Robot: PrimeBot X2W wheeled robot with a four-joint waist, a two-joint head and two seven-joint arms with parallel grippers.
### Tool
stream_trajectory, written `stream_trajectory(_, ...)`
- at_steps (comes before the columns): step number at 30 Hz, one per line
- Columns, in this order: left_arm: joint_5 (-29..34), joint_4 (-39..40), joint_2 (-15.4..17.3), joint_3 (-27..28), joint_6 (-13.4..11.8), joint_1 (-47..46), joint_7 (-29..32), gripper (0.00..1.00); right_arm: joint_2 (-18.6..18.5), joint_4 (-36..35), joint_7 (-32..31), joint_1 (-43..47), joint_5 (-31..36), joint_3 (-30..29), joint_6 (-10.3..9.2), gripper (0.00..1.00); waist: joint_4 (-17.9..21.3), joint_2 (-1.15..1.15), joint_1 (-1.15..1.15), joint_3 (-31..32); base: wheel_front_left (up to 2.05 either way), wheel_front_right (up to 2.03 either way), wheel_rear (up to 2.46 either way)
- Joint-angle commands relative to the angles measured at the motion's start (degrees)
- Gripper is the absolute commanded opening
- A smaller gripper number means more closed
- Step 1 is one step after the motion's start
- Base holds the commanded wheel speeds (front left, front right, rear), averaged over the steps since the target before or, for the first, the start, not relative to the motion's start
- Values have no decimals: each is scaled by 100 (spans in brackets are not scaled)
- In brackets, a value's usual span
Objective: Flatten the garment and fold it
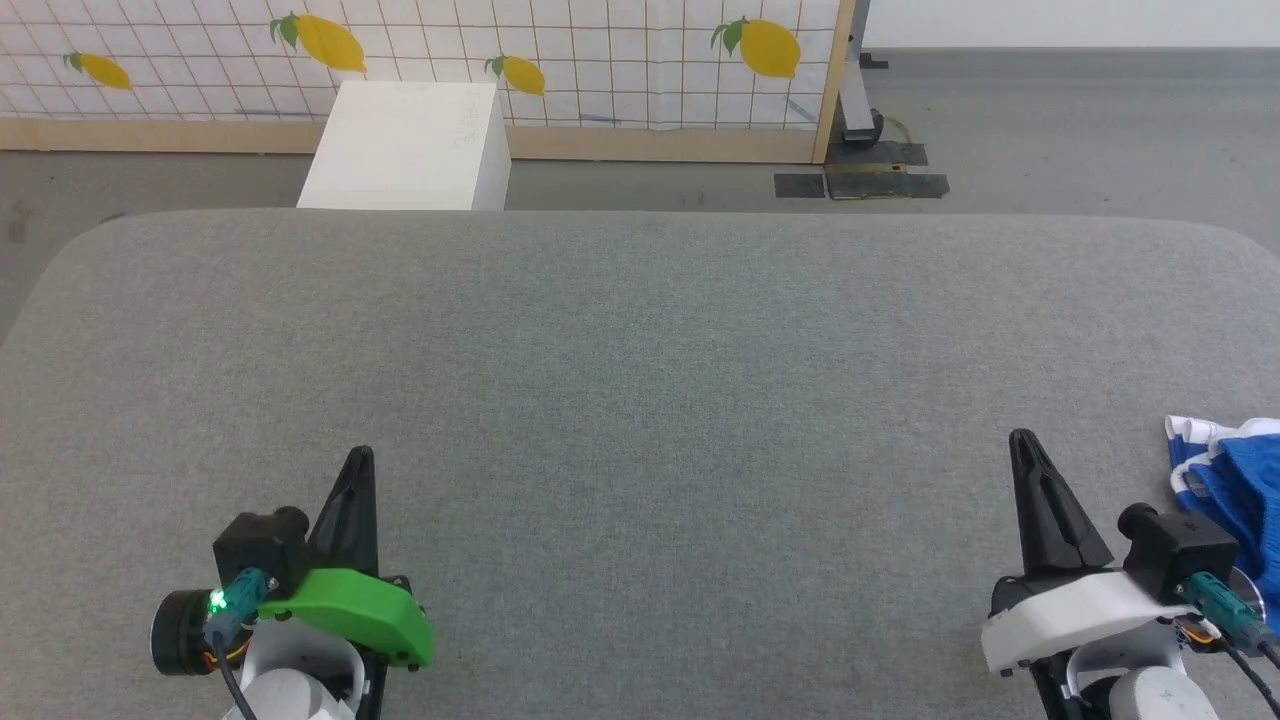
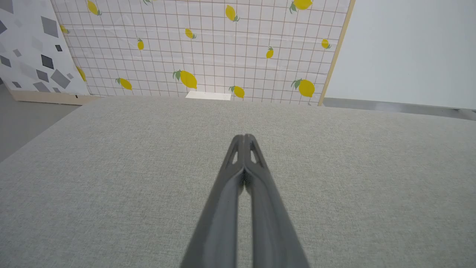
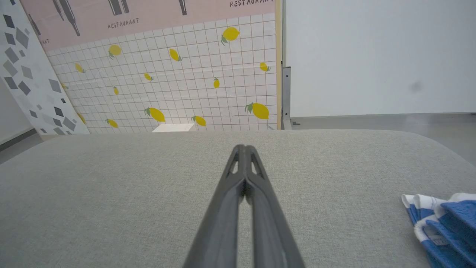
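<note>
Left gripper: your left gripper (image 1: 358,468) is raised over the near left of the table, its two dark fingers clenched tip to tip and gripping nothing. The left wrist view shows them (image 2: 244,138) pointing out over grey cloth.
Right gripper: your right gripper (image 1: 1022,445) sits at the near right, fingers pressed together in the same way and holding nothing (image 3: 243,148).
Garment: the blue shorts (image 1: 1235,480) with white stripes lie bunched at the near right, just to the right of your right gripper and apart from its fingers. The picture's edge cuts them off (image 3: 444,227).
Table: the grey fabric top (image 1: 640,340) has rounded far corners and a straight far edge.
Room to move: you have a wide stretch of grey cloth between the two grippers and ahead to the far edge.
Beyond the far edge: a white box (image 1: 410,145) stands on the floor (image 1: 1050,130) left of centre, with a lemon-print screen (image 1: 600,60) behind it.
</note>
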State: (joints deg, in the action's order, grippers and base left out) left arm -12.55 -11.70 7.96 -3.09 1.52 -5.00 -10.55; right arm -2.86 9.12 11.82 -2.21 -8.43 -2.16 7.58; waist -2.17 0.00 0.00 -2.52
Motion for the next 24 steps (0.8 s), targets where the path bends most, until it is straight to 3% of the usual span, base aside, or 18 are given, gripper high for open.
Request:
stream_trajectory(1,71,53,-27,19,-19,55,42,0,0,-53,-36,48,57,13,-2,0,3,0,0,4,0,0,0)
stream_trajectory(24,349,315,-140,87,-50,159,280,0,-1,-254,-305,88,242,61,-3,0,53,0,0,62,0,0,0)
